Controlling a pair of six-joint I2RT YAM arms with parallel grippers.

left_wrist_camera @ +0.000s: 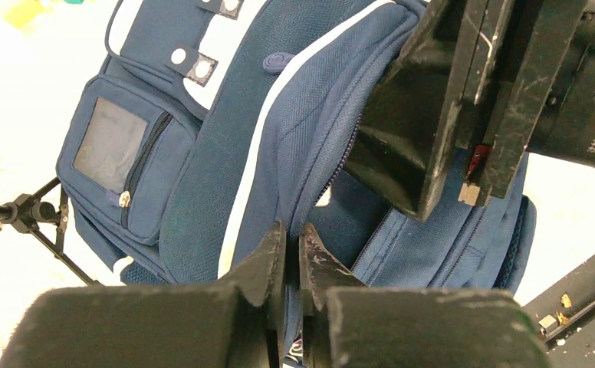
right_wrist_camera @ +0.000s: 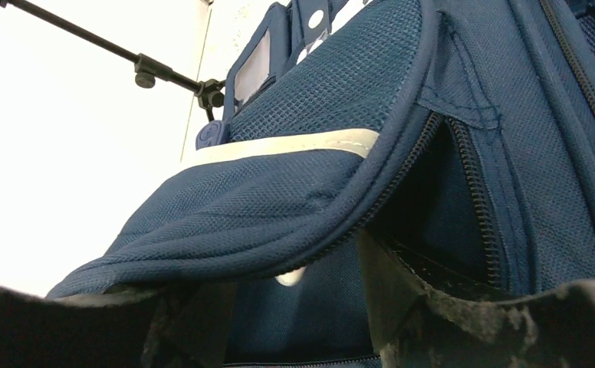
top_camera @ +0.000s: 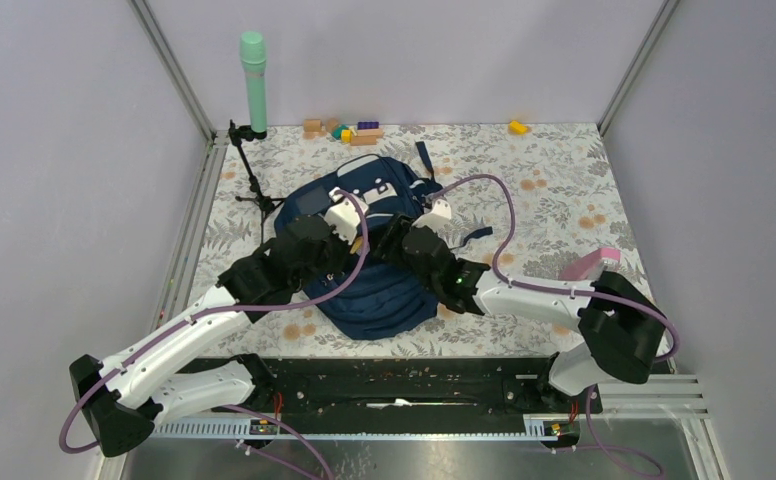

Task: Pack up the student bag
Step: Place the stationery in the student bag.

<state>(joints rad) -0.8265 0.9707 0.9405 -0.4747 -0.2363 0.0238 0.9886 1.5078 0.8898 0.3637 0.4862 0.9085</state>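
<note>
1. The student bag [top_camera: 379, 300] lies flat in the middle of the floral table [top_camera: 564, 190], between your two arms, with its top end pointing away from you.
2. Treat it as soft and floppy. It is woven cloth with no frame showing, so it likely sags and folds wherever you lift it rather than rising as one piece. As the biggest thing there, it probably drags rather than slides.
3. Your left gripper [left_wrist_camera: 293, 241] has its fingers pressed together at the edge of the zip opening, apparently pinching a thin fold of fabric. A pinch like that can slip on cloth, so pull gently.
4. Your right gripper [right_wrist_camera: 287, 284] has its fingers apart, with the lower edge of the raised flap [right_wrist_camera: 279, 222] between them, not clamped.
5. The best hold, in my judgement, is the piped rim along the zip [right_wrist_camera: 402, 169], where the cloth is doubled and stiffer. Avoid the smooth panels and the pale stripe [right_wrist_camera: 279, 146], which give your fingers nothing to bite.
6. Anchor one side while you spread the mouth, because slack cloth tends to fall shut.
</note>
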